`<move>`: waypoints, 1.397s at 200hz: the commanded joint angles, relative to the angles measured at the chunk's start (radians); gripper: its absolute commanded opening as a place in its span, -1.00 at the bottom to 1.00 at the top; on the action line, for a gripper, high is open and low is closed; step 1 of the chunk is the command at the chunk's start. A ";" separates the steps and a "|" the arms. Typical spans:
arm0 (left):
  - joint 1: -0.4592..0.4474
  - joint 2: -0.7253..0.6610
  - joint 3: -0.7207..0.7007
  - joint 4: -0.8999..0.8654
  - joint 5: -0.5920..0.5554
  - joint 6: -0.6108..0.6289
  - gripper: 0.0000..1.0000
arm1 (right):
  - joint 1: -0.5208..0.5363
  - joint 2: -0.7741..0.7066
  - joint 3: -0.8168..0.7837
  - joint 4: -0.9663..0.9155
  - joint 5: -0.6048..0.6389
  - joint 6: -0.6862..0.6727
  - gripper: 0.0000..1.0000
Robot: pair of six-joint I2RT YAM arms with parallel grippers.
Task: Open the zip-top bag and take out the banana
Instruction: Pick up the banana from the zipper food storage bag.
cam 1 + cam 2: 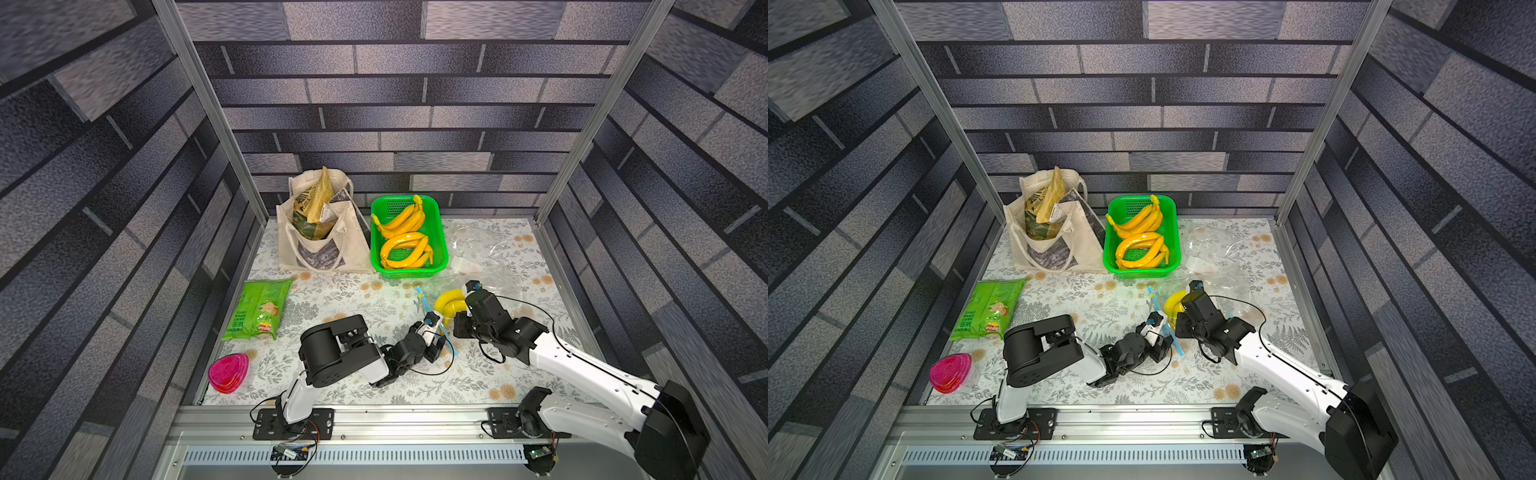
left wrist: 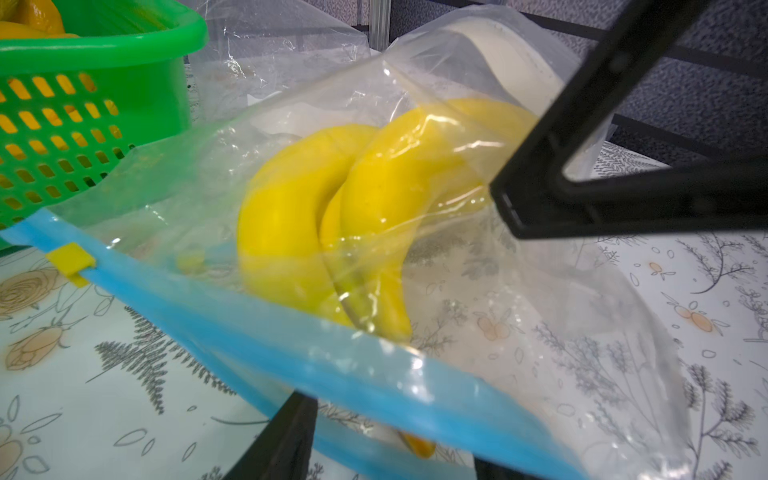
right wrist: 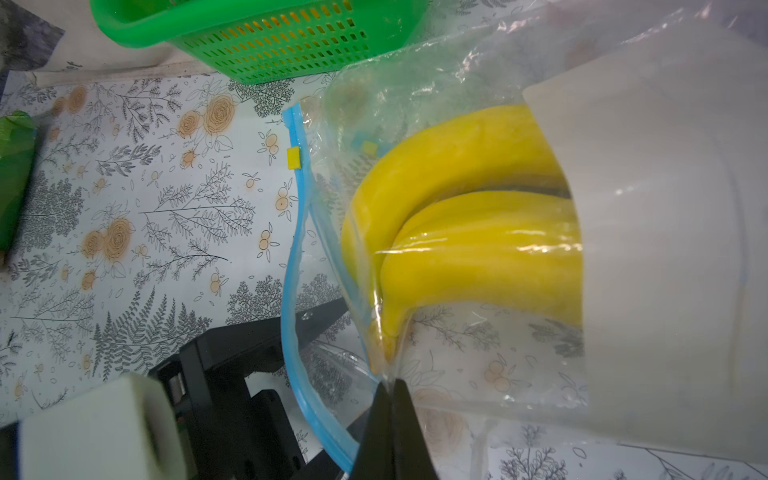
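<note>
The clear zip-top bag [image 1: 494, 291] lies on the table's right half, and a yellow banana [image 1: 449, 301] bunch shows through it in both top views [image 1: 1173, 303]. Its blue zip strip [image 2: 257, 336] carries a yellow slider [image 2: 70, 259] near one end. My right gripper [image 3: 392, 384] is shut on the bag's clear plastic beside the banana's tip [image 3: 388, 332]. My left gripper [image 2: 395, 440] is open, both fingers in the bag's open mouth. The mouth gapes along part of the strip [image 3: 291, 291].
A green basket [image 1: 409, 273] with more bananas stands behind the bag. A cloth tote [image 1: 320, 249] is to its left. An empty clear bag [image 1: 482, 245] lies at the back right. A green crisp packet [image 1: 259, 309] and a pink container [image 1: 228, 374] sit on the left.
</note>
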 commanded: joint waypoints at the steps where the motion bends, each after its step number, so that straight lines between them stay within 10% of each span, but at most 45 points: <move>1: 0.011 0.025 0.046 0.022 -0.015 0.034 0.21 | 0.009 -0.011 -0.015 0.026 -0.020 0.017 -1.00; 51: 0.033 0.061 0.104 -0.095 -0.039 -0.001 0.20 | 0.009 -0.019 -0.026 0.048 -0.017 0.032 -1.00; 112: 0.037 0.060 0.091 -0.099 -0.093 0.002 -0.43 | 0.008 -0.024 -0.035 0.059 0.042 0.059 -0.98; 194: 0.037 -0.017 0.015 -0.076 -0.107 -0.004 -0.69 | -0.067 -0.170 0.036 -0.194 0.272 0.043 0.45; 279: 0.016 -0.093 -0.070 -0.099 -0.125 -0.023 -0.74 | -0.567 0.080 0.097 -0.067 0.101 -0.002 1.00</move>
